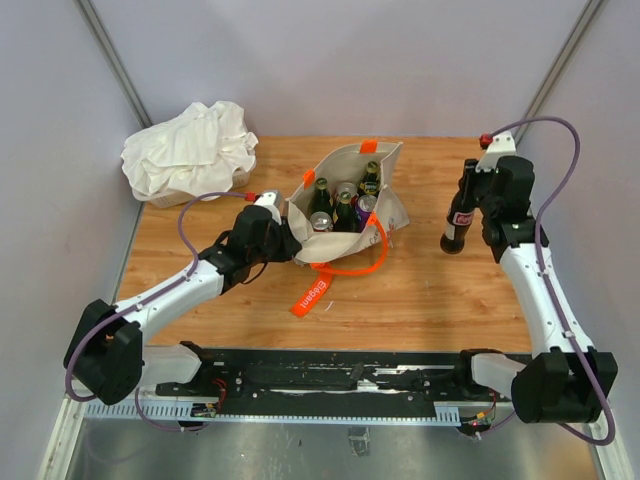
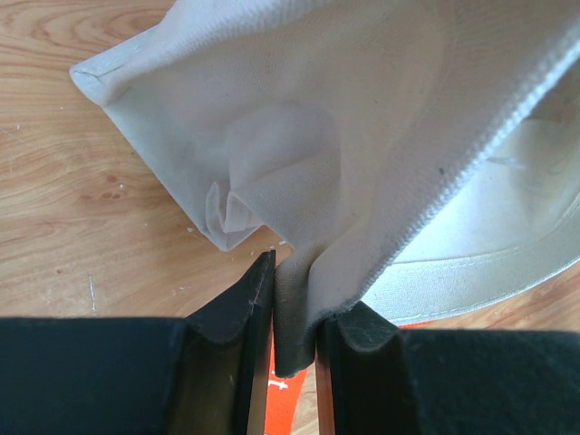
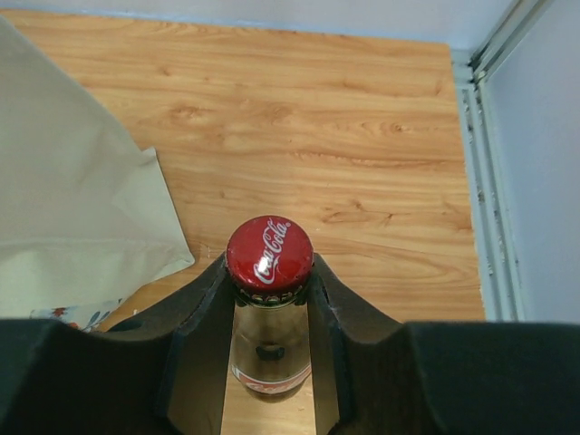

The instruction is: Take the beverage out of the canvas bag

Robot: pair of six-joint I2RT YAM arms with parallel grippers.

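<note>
Bottle (image 1: pixel 457 222) of dark glass w/ a red Coca-Cola cap (image 3: pixel 269 252) is held roughly upright at the right side of the table (image 1: pixel 420 290), outside the canvas bag (image 1: pixel 340 165) and well apart from it. Right gripper (image 1: pixel 470 185) holds it at the neck, jaws narrow, one finger on each side just under the cap; we cannot tell if the base touches the wood. Left gripper (image 1: pixel 288 240) is at the bag's left edge; its jaws are almost closed, pinching a fold of the beige cloth. Bag sits open near table centre, w/ green bottles (image 1: pixel 320 198) & cans (image 1: pixel 322 221) inside. Orange strap (image 1: pixel 315 295) lies in front of it. White cloth bundle (image 1: pixel 190 150) rests at the far left corner.
</note>
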